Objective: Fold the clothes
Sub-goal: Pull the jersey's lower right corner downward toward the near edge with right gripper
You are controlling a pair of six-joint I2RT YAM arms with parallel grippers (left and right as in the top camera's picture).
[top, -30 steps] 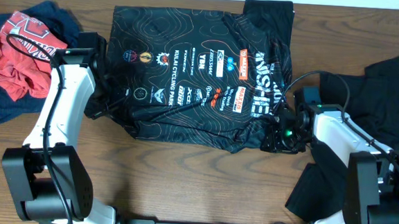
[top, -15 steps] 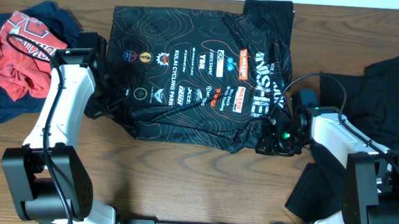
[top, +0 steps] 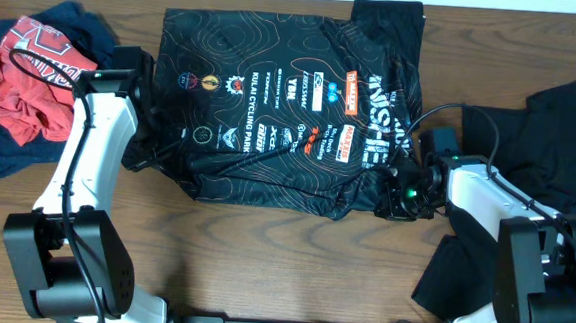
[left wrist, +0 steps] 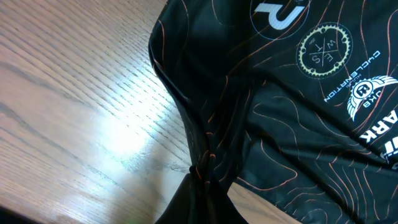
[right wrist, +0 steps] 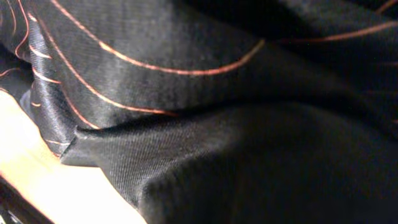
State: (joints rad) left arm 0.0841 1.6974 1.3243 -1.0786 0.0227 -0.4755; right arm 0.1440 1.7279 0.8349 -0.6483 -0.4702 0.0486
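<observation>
The black cycling jersey (top: pixel 291 112) lies spread, print up, across the middle of the table (top: pixel 261 270), its top reaching the far edge. The right jaws, parted a second ago as they pushed in at the jersey's near-right corner, have now snapped shut. The right wrist view is filled with the contour-printed hem, so they appear to have caught that corner. The left jaws are shut on the jersey's left side, where the left wrist view shows the cloth gathering into a pinch (left wrist: pixel 202 177). With both sides gripped, the first fold looks ready to begin. A red-and-navy heap (top: pixel 22 80) sits at the far-left corner, and a plain black garment (top: pixel 561 128) along the right edge.
</observation>
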